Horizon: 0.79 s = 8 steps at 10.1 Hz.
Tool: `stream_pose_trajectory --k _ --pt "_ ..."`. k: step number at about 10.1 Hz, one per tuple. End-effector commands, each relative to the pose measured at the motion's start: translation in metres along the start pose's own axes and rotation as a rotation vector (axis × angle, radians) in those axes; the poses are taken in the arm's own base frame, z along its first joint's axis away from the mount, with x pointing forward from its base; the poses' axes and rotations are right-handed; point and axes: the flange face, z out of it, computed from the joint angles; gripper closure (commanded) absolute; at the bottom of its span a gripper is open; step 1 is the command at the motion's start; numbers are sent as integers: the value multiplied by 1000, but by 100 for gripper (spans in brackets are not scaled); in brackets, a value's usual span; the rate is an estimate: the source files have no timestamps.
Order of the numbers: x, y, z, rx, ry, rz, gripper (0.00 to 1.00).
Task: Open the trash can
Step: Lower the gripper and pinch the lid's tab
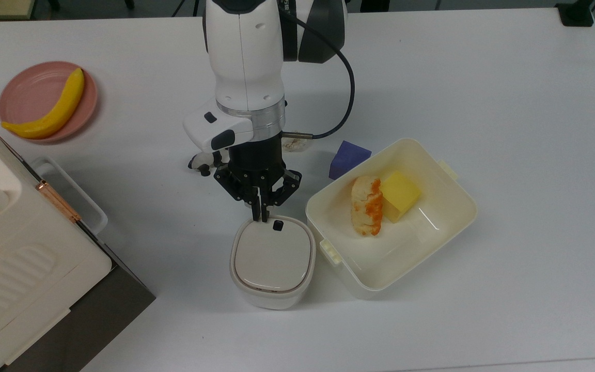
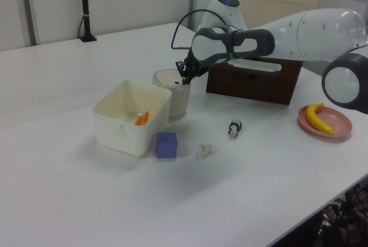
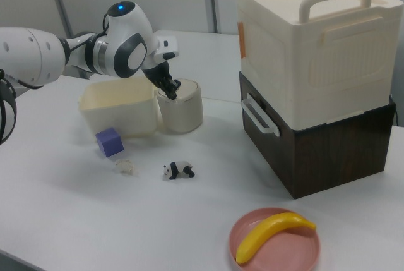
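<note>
With jaws slightly open and empty, the black two-finger gripper [image 1: 262,217] sits just at 10 o'clock of the small black push button [image 1: 278,225] on the off-white rounded-square plastic trash can [image 1: 272,261], beside the cream rectangular tub [image 1: 450,206], so the pressing step is in hand and I judge the next move calls for a slight shift toward 4 o'clock and a firm downward push.

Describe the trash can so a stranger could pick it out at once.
Find the big cream tub holding food. The trash can touches its side, at the top view's left. It is smaller, off-white, with a flat grey lid and a black button.

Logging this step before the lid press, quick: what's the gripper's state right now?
Gripper: slightly open, holding nothing, fingers nearly together at the trash can lid's edge, beside the black button.
</note>
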Motion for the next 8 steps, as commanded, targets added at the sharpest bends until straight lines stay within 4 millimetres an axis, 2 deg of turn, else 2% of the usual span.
stream_pose_trajectory --k 1,4,5,7,8 --pt "10 -6 -7 0 39 21 86" --pt "16 -13 -15 15 58 75 86" --pt "13 -18 -9 15 53 84 84" --pt "7 -28 16 18 68 84 82" --pt "6 -27 18 15 65 80 82"
